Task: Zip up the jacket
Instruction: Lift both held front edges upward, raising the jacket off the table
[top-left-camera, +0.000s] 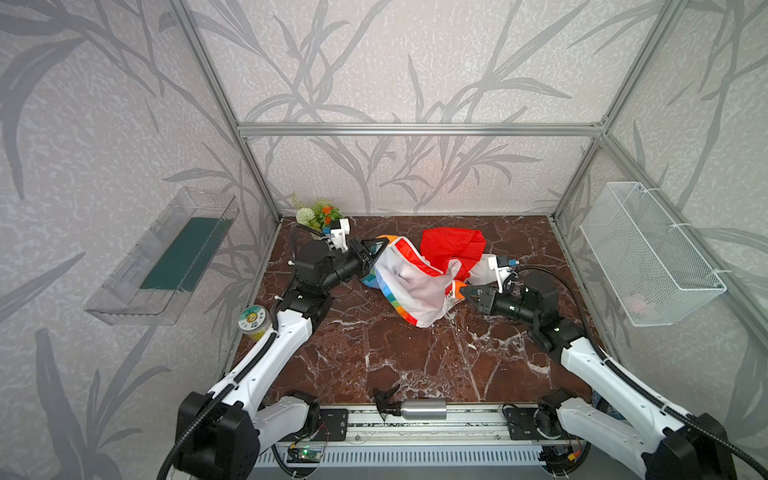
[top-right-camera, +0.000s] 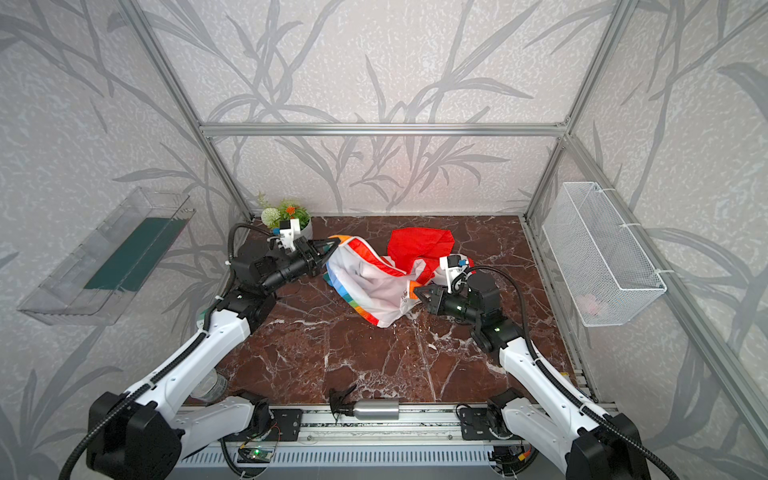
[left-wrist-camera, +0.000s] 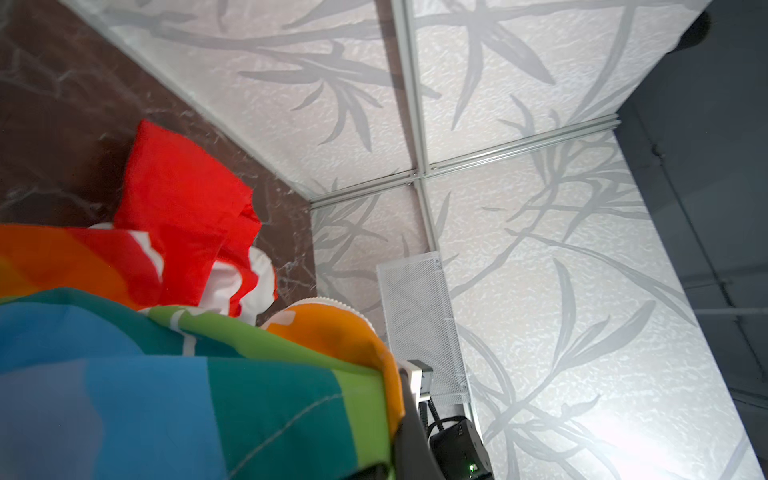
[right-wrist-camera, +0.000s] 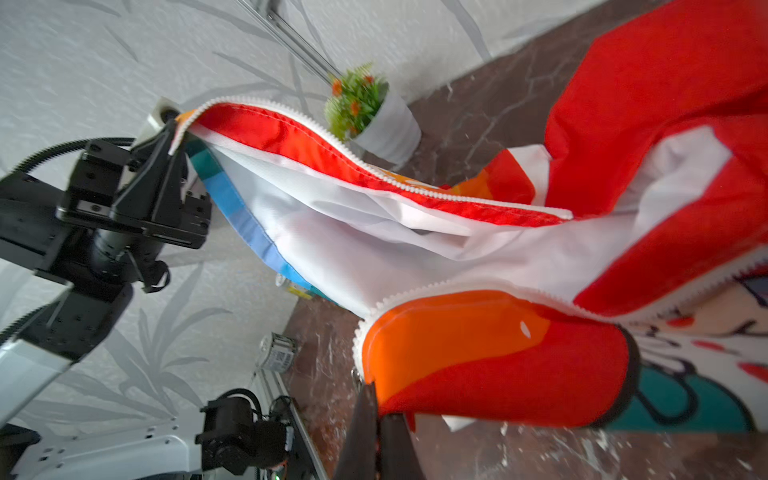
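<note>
Wire basket (top-left-camera: 648, 249) is hanging on the wall at 3 o'clock and is holding a small pink item (top-left-camera: 638, 305), too blurred to identify. Clear tray (top-left-camera: 124, 307) at 9 o'clock is carrying a dark green sheet (top-left-camera: 187, 253). The jacket (top-left-camera: 415, 286) is hanging crumpled from my grippers toward 12 o'clock of the centre of the table (top-left-camera: 374, 357), white lining showing, red hood (top-left-camera: 453, 245) at its 1 o'clock. Its white zipper (right-wrist-camera: 291, 120) is standing unfastened, both halves apart. My left gripper (top-left-camera: 378, 247) is pinching the rainbow edge at the jacket's 10 o'clock; my right gripper (top-left-camera: 462, 291) is clamping the orange corner at its 3 o'clock
</note>
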